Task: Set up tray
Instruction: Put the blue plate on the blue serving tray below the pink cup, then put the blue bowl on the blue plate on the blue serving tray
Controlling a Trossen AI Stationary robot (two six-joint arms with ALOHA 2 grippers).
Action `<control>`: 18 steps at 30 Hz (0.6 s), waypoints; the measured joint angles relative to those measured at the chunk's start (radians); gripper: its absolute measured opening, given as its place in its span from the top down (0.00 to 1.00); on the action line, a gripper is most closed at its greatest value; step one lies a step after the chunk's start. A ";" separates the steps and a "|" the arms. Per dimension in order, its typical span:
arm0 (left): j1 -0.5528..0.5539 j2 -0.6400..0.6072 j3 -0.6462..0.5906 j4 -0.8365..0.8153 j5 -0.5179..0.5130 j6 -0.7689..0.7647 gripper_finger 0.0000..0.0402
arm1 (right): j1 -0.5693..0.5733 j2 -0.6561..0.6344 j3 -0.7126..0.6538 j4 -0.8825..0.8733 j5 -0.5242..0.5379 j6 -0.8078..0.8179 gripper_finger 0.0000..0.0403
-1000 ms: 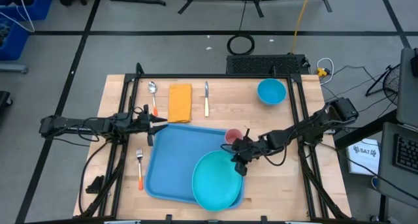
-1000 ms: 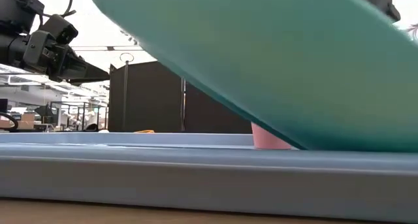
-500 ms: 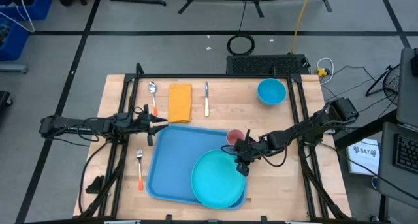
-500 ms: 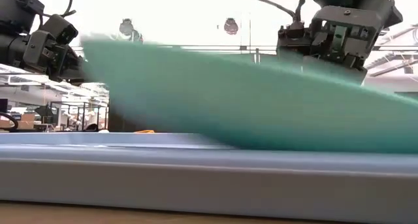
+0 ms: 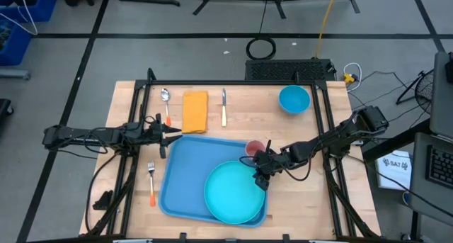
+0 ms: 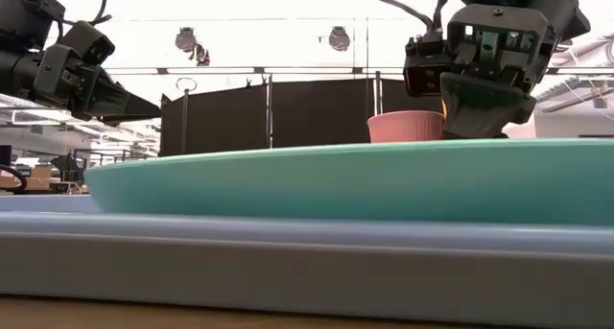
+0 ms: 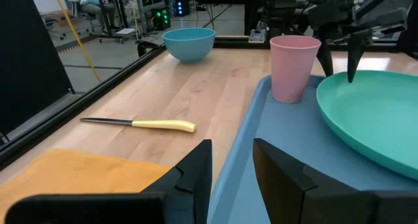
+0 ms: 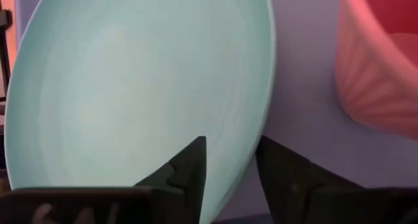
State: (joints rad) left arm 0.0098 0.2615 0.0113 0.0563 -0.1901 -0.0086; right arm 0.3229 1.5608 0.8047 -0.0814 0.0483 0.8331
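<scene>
The blue tray (image 5: 185,168) lies in the middle of the table. A round turquoise plate (image 5: 230,193) lies flat in its near right part. A pink cup (image 5: 253,148) stands upright at the tray's far right corner. My right gripper (image 5: 260,176) is open at the plate's right rim (image 8: 256,145). One finger stands on each side of that rim, and in the left wrist view both tips point down just above it. My left gripper (image 5: 164,134) hovers open over the tray's far left corner, with nothing between its fingers (image 7: 196,175).
A fork (image 5: 151,184) with an orange handle lies left of the tray. Along the far edge lie a spoon (image 5: 165,101), an orange napkin (image 5: 195,110), a knife (image 5: 224,108) and a blue bowl (image 5: 294,99). Black frame rails (image 5: 327,130) run along both sides of the table.
The plate was tilted, with its left side raised and its right rim in my right gripper. It has dropped flat onto the tray and shifted slightly toward the table's left. My right gripper has let go of the rim and stayed in place.
</scene>
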 joint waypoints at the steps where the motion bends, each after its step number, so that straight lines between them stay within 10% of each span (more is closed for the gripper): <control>1: 0.000 0.000 0.000 0.000 0.003 0.000 0.71 | 0.000 0.000 0.000 0.000 0.000 0.007 0.68; 18: 0.000 0.000 0.000 0.003 0.006 0.000 0.71 | 0.000 -0.206 0.002 -0.055 0.107 -0.013 0.67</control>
State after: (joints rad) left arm 0.0099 0.2615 0.0109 0.0593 -0.1841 -0.0082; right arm 0.3225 1.3544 0.8070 -0.1362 0.1557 0.8199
